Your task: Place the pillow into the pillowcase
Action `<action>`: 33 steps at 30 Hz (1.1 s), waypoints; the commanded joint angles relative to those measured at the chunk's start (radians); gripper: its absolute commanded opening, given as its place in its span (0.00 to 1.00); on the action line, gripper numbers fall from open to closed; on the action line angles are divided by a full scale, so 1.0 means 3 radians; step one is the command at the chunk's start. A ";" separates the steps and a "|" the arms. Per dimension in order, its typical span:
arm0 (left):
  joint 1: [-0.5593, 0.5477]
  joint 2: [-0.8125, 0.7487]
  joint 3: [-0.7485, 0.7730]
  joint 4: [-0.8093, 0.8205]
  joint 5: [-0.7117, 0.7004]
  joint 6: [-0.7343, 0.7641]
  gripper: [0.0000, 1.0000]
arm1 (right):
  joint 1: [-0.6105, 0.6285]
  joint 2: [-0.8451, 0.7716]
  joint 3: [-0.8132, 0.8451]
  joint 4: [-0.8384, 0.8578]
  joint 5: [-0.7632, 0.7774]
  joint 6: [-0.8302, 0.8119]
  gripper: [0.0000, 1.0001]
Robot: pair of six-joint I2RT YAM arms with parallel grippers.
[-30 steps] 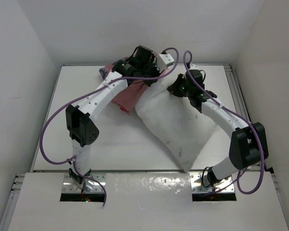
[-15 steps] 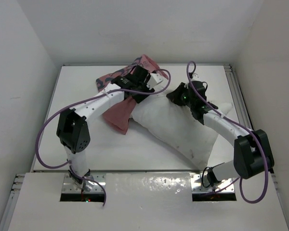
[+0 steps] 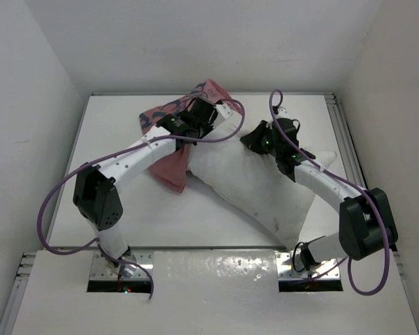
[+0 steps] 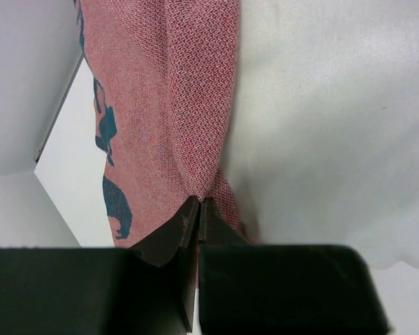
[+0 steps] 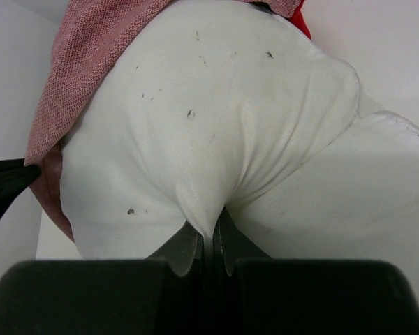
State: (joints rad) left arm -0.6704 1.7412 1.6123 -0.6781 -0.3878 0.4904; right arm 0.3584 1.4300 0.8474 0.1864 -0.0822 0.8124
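**A:** White on white here: the table (image 3: pixel 112 132) is the big stage, and the pillow (image 3: pixel 265 188) sprawls across its middle, one corner aimed back at the arm bases.

**B:** The pillowcase (image 3: pixel 173 166) is bunched at the pillow's far-left end. Red weave drapes onto that end, and the paler, blue-marked side trails away beyond it.

**A:** So is the pillow in yet?

**B:** Barely, I'd say. In the right wrist view, red fabric covers only the pillow's far edge, and the rest of the cushion lies bare (dark specks and all).

**A:** And the claws?

**B:** The left gripper (image 4: pixel 197 204) is at the pillow's far-left end. Its jaws are pressed together on a ridge of red fabric, right beside the white. The right gripper (image 5: pixel 208 237) sits on top of the pillow near that same end, clamped on a pinch of the white cover.

**A:** Then this looks like the feeding step: one arm holds the sleeve, the other holds the cushion.

**B:** That's my read. The next move calls for drawing the red edge further along the pillow while the right arm pushes the pillow's far end into the mouth. Where that opening lies, I can't tell from here. With so thin a pinch, the fabric could slip.
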 commanded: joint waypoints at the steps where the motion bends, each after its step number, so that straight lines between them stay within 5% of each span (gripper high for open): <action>1: 0.0067 -0.0118 0.0158 0.0036 0.0218 -0.0060 0.00 | 0.0078 -0.0062 0.0105 0.0023 -0.0069 -0.0033 0.00; 8: 0.0113 -0.0047 0.0179 0.0143 0.0531 -0.0131 0.00 | 0.0181 -0.0016 0.0253 -0.0043 -0.0079 -0.0202 0.00; 11: 0.0108 -0.0016 0.0051 0.0230 0.0521 -0.0080 0.31 | 0.0222 -0.0021 0.0315 -0.0100 -0.0053 -0.0213 0.00; 13: 0.0108 -0.0011 -0.0194 0.0434 0.0393 -0.0019 0.33 | 0.0196 -0.0032 0.0305 -0.0100 -0.0084 -0.0121 0.00; 15: 0.0108 0.0004 -0.0368 0.0704 0.0154 0.0083 0.27 | 0.0196 -0.0067 0.0279 -0.0044 -0.0120 -0.0095 0.00; 18: 0.0103 0.0025 -0.0461 0.0854 -0.0113 0.0099 0.00 | 0.0196 -0.0093 0.0264 -0.0008 -0.0150 -0.0115 0.00; 19: 0.0108 0.0025 -0.0324 0.0753 -0.0033 0.0028 0.00 | 0.0211 -0.0078 0.0269 -0.0033 -0.0155 -0.0146 0.00; 22: 0.0098 0.0030 0.0176 0.0451 0.0233 -0.0054 0.00 | 0.0222 -0.0027 0.0269 -0.0033 -0.0201 -0.0126 0.00; 27: -0.0030 0.0081 0.1154 -0.0529 0.1601 -0.0070 0.00 | 0.0344 0.0116 0.0340 0.0222 -0.0416 -0.0004 0.00; 33: -0.0056 0.0117 0.0875 -0.0527 0.2831 0.0037 0.00 | 0.0263 0.0199 0.0304 0.1377 -0.0341 0.0947 0.00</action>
State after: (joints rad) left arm -0.6598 1.7657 1.9366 -0.8158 0.1654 0.4911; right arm 0.4271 1.5017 0.8925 0.2848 -0.1551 0.9260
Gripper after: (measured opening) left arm 0.016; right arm 0.024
